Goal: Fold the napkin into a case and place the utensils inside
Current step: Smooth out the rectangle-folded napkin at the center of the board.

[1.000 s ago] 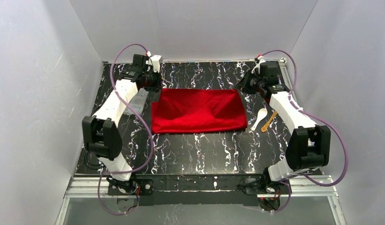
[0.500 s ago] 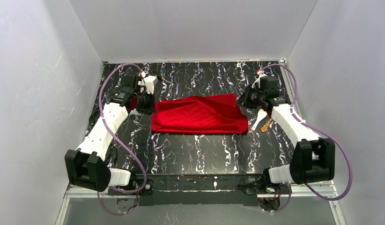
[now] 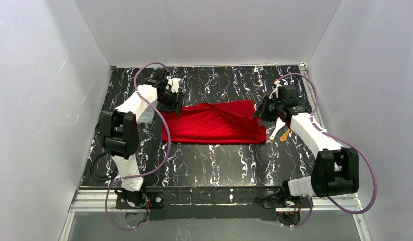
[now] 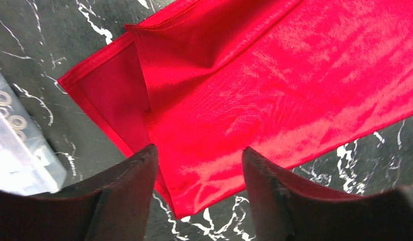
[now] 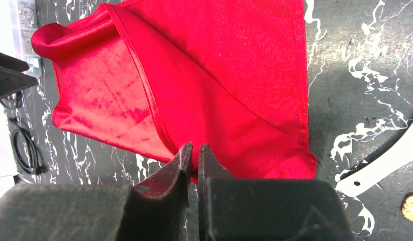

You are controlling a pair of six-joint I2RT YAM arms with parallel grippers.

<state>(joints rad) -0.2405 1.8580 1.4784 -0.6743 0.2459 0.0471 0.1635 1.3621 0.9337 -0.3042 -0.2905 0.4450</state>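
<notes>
Napkin (image 3: 214, 123) on marbled table (image 3: 219, 160), centre, folded into wide layered strip with diagonal edge across top layer. Left gripper (image 4: 197, 150) over napkin's left end — fingers spread wide, nothing between them. Right gripper (image 5: 194, 148) at napkin's right end — fingers nearly together, pinching cloth edge. White spoon (image 3: 280, 125) and yellow-gold utensil (image 3: 286, 134) on table just right of napkin. Clear box (image 3: 146, 113) just left of napkin.

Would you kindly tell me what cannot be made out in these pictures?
White spoon: right wrist view, one end cut off by the right edge.
Yellow-gold utensil: same view, only a tip inside the frame.
Clear box: left wrist view, blurred, cut by the left edge; contents unreadable.
Napkin: lower layers hidden under its own fold.
</notes>
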